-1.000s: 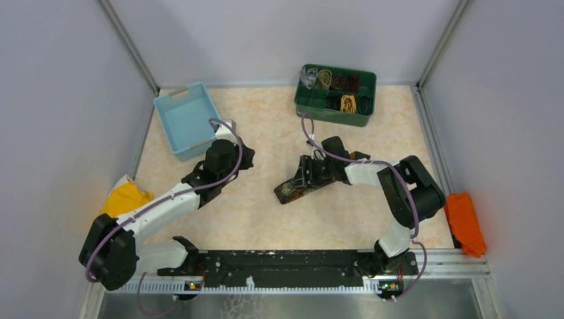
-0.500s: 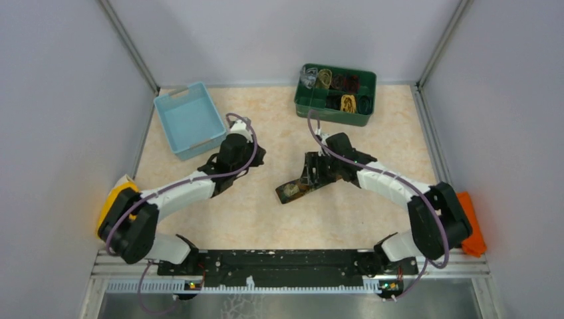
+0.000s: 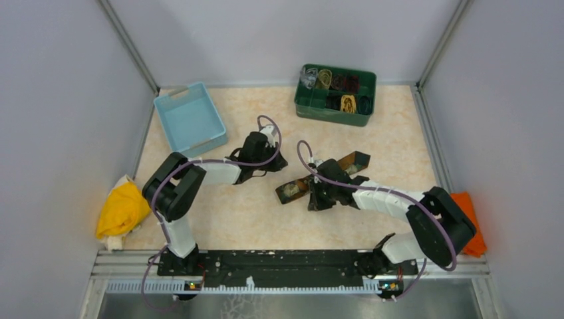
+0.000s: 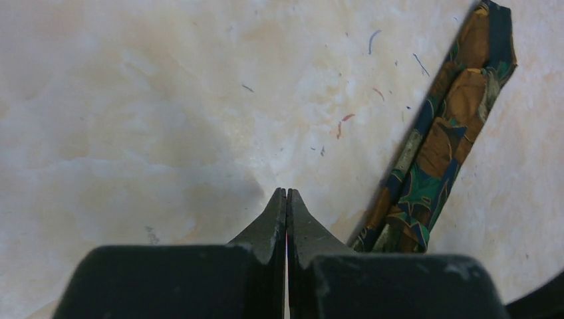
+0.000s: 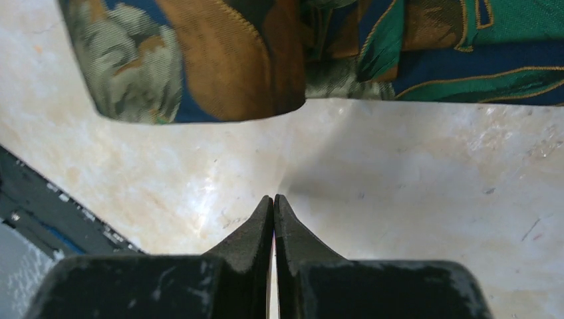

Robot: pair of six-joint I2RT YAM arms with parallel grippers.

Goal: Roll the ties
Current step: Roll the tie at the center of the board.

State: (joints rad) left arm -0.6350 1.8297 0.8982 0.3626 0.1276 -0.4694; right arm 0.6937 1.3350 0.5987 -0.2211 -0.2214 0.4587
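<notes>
Beside patterned tie (image 4: 442, 136): left gripper (image 4: 286, 194), right gripper (image 5: 273, 199) closed, empty.

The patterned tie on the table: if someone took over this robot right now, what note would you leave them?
Left hand: shut, holding nothing, pointing at the table beside the tie.
Right hand: shut, holding nothing, just off the tie's edge.
Patterned tie: folded into a short strip on the table between the two hands, not rolled.
Done: several rolled ties sit in the green bin at the far side.
Left: roll this tie. It probably goes into that bin afterwards.
</notes>
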